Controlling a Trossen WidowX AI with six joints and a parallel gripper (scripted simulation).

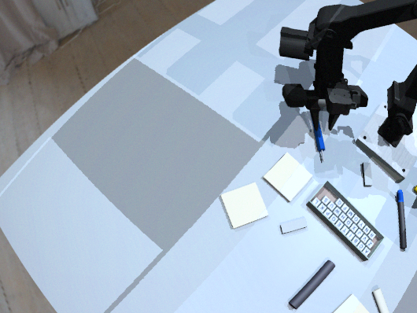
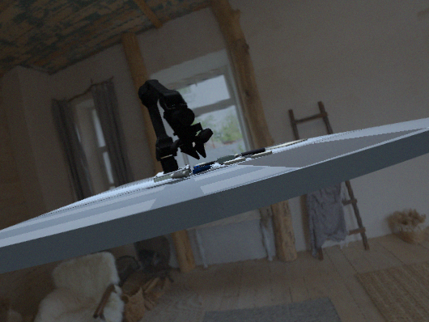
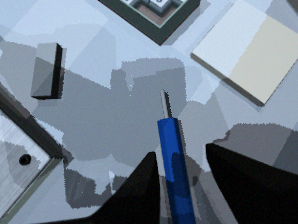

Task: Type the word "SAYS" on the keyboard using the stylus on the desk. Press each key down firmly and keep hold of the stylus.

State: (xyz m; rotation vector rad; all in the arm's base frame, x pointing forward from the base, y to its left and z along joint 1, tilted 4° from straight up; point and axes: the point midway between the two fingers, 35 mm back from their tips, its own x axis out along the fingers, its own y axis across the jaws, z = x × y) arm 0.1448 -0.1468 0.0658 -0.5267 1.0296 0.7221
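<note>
The blue stylus [image 1: 319,141] [image 2: 201,168] [image 3: 170,134] lies on the desk, its thin metal tip pointing toward the keyboard. My gripper [image 1: 323,128] [image 2: 201,157] [image 3: 180,154] is open, part way, above the stylus. In the wrist view the stylus barrel runs between the two fingers, nearer the left one, with gaps on both sides. The keyboard [image 1: 346,222] [image 3: 160,36] lies askew beyond the stylus tip; only its corner shows in the wrist view. The S key [image 1: 326,200] is near its upper left end, the A key [image 1: 367,252] at its lower right corner.
Two cream pads [image 1: 288,177] [image 1: 244,205] lie left of the keyboard. Small grey blocks [image 1: 366,174] [image 1: 293,225] [image 3: 46,70] lie around it. A dark pen with a blue cap [image 1: 401,220], a dark cylinder [image 1: 312,284] and the arm's metal base plate [image 3: 20,185] are also there.
</note>
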